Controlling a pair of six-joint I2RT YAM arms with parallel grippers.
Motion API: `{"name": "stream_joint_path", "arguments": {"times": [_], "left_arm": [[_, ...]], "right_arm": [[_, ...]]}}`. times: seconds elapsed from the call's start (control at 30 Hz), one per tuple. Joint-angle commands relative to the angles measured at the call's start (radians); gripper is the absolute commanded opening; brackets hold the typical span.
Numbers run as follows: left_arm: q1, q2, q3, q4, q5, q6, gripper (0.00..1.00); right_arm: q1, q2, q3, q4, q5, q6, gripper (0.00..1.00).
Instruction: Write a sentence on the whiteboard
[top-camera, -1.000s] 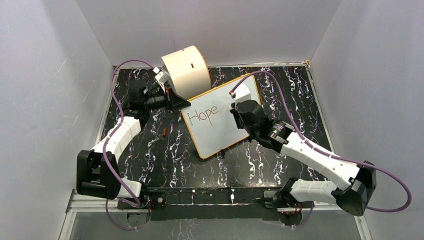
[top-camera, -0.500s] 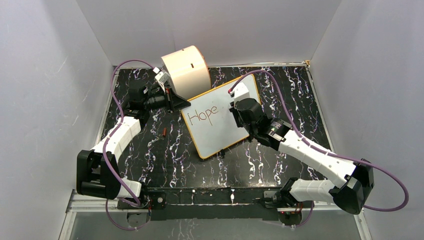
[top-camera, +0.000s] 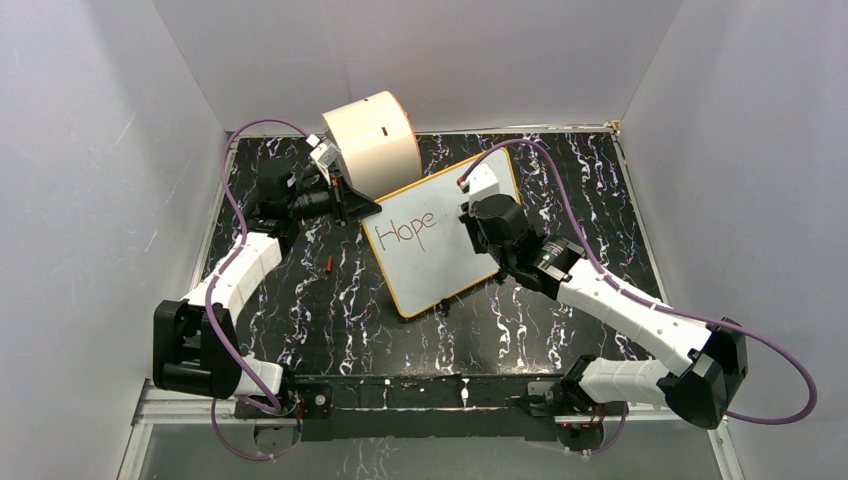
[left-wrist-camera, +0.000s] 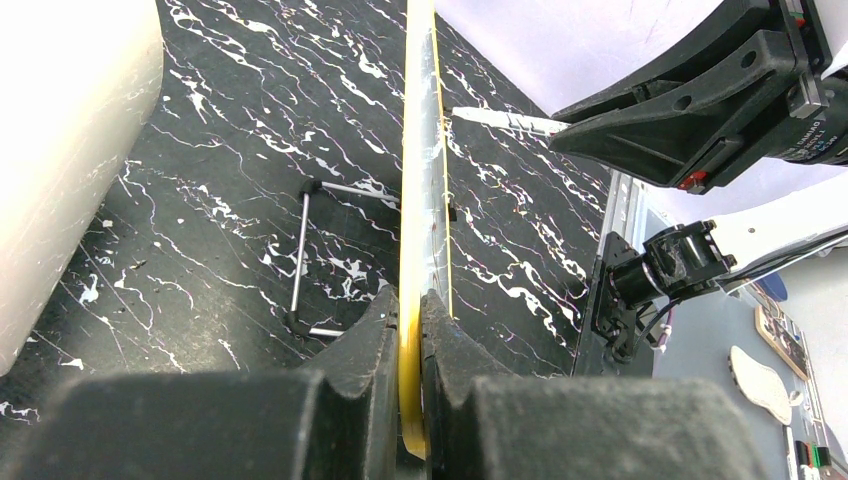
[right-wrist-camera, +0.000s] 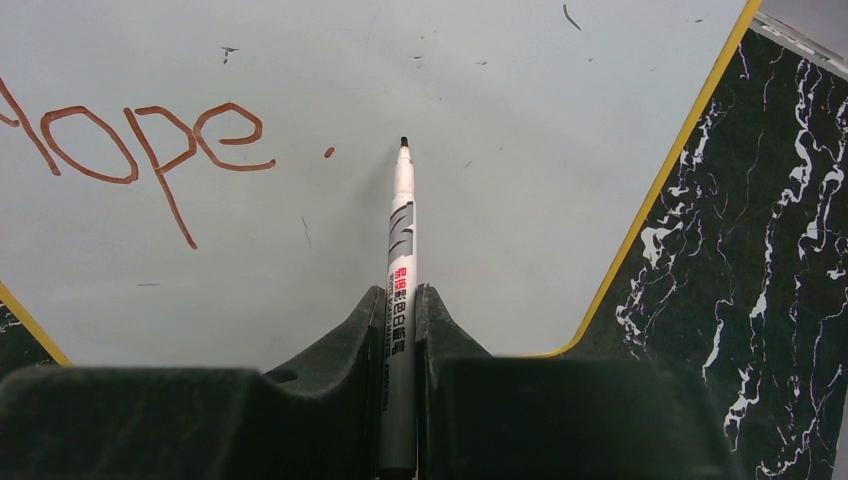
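**Black marbled tabletop (top-camera: 300, 310): board clamped left, pen gripped right, "Hope" written**

Top view, left to right:
- Left claw (top-camera: 352, 207) sits upper left of centre, shut on the upper-left corner of the whiteboard (top-camera: 435, 270). Its wrist view shows both fingers (left-wrist-camera: 375, 340) pinching the yellow rim edge-on, no gap.
- Small red-brown piece (top-camera: 328, 264) lies loose on the tabletop, below the left claw, just off the board's left edge. Too small to identify.
- Cream drum (top-camera: 375, 140) is at top centre, behind the board's upper-left corner.
- Whiteboard is at frame centre, rotated so its right end sits higher in the frame. In the left wrist view a wire stand (left-wrist-camera: 305, 250) shows behind it.
- Lettering (top-camera: 412, 226) reads "Hope", red-brown, upper left part of the board. The rest of the face is blank apart from a dot (right-wrist-camera: 328, 152) just after the "e" and a few small stray dark marks.
- Right claw (right-wrist-camera: 400, 295) is right of centre over the board's right half, closed tight on a marker (right-wrist-camera: 401, 250) held along the finger axis.
- Marker tip points at the board just right of that dot. Can't tell if the tip touches the surface.
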Motion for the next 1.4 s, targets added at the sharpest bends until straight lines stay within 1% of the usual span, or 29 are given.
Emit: {"name": "stream_joint_path", "arguments": {"times": [0.0,0.4,0.8,1.37], "left_arm": [[-0.032,0.013,-0.003,-0.070,-0.007,0.066,0.00],[-0.032,0.015,0.000,-0.073,-0.007,0.069,0.00],[-0.032,0.018,-0.001,-0.073,-0.006,0.070,0.00],[-0.032,0.018,0.000,-0.073,-0.007,0.069,0.00]], "right_arm": [[-0.006,0.008,0.028,0.067,-0.021,-0.020,0.00],[-0.009,0.004,0.044,0.079,-0.039,-0.020,0.00],[-0.008,-0.014,0.050,0.064,-0.021,-0.020,0.00],[-0.013,0.001,0.054,0.062,-0.026,-0.028,0.00]]}}
